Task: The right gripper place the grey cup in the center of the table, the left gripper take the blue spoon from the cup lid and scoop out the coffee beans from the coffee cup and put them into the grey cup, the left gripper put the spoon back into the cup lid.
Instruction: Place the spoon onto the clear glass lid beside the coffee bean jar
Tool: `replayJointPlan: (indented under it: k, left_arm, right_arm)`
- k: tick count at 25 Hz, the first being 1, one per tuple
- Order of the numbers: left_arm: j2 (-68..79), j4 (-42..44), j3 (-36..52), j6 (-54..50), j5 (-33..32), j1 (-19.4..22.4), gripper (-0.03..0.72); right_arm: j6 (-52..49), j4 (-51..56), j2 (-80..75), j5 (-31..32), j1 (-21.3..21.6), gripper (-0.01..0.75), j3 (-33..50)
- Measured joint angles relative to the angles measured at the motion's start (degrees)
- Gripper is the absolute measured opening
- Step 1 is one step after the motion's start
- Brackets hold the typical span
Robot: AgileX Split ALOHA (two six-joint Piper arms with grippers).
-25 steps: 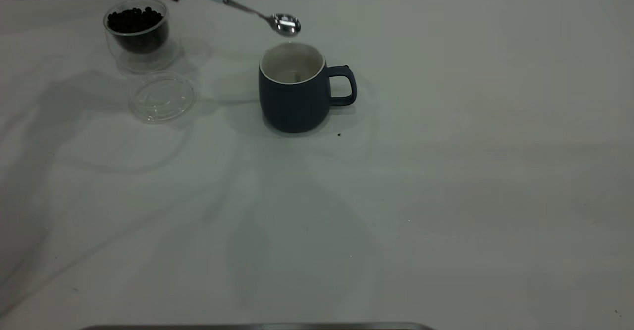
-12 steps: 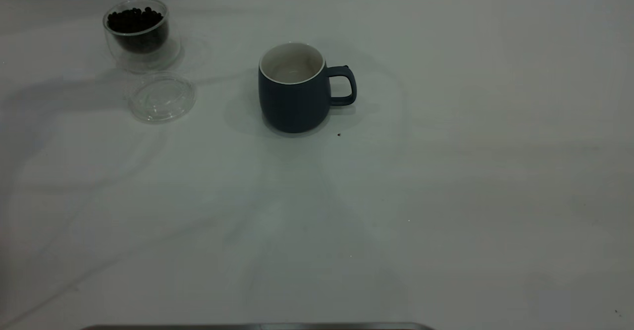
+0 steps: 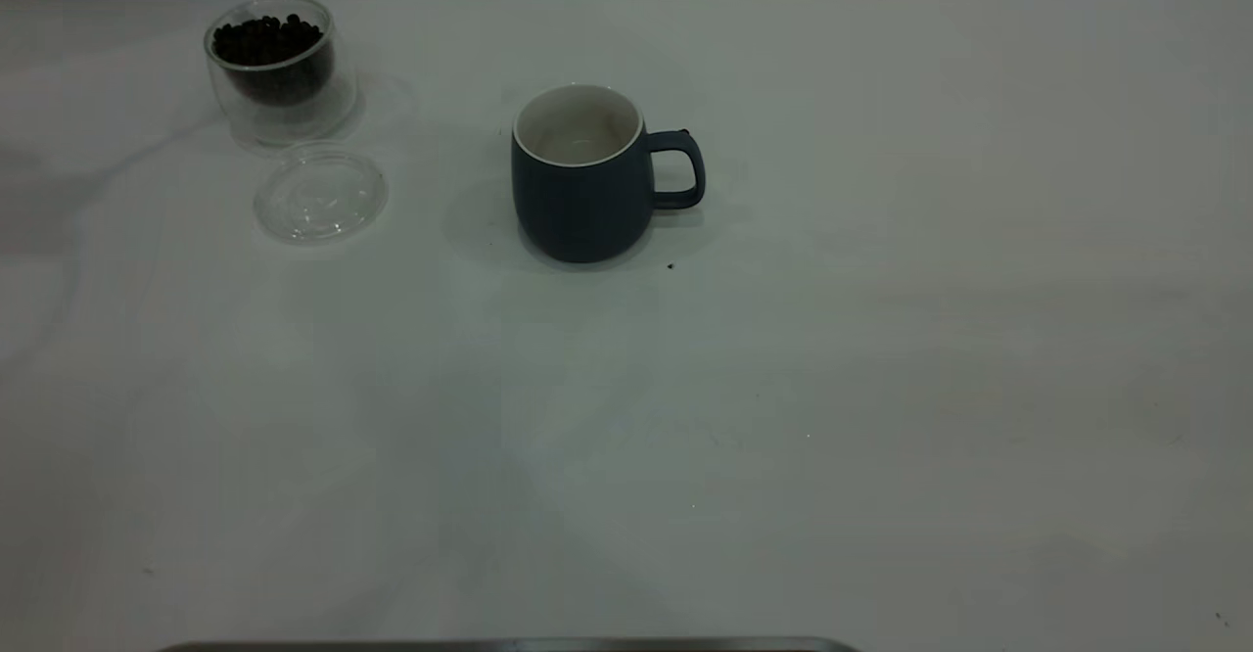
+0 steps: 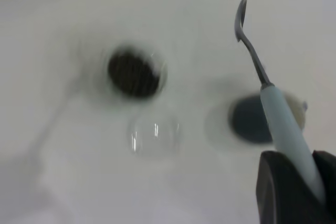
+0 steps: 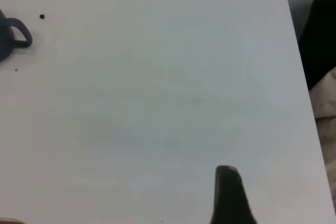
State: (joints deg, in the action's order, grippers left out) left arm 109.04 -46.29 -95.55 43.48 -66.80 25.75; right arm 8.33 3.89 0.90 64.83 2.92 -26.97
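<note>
Left claw (image 4: 294,182) pinching blue spoon (image 4: 278,119) high above worktop (image 3: 783,388) (bowl empty); right claw's state: cannot tell.

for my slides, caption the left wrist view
Left gripper holds the blue spoon high above coffee cup, cup lid and grey cup.

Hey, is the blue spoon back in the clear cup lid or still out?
Out. The clear round cup lid lies empty on the white table; the pale-blue-handled metal spoon is held aloft in the left gripper.
</note>
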Motion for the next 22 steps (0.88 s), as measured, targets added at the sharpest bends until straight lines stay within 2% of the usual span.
replayJointPlan:
  k: [4,8,12,22]
  left_arm:
    - [0.82,0.37,16.16,3.48,0.68,1.86,0.134]
    - [4.16,-0.72,28.02,9.41,9.28,1.86,0.134]
    - [9.59,-6.39,29.87,13.87,13.98,1.86,0.134]
    - [25.22,-26.64,29.87,24.1,16.8,1.86,0.134]
  right_arm:
    - [0.0,0.0,0.0,0.0,0.0,0.453,0.0]
    - [0.0,0.0,0.0,0.0,0.0,0.453,0.0]
    - [0.0,0.0,0.0,0.0,0.0,0.453,0.0]
    - [0.0,0.0,0.0,0.0,0.0,0.453,0.0]
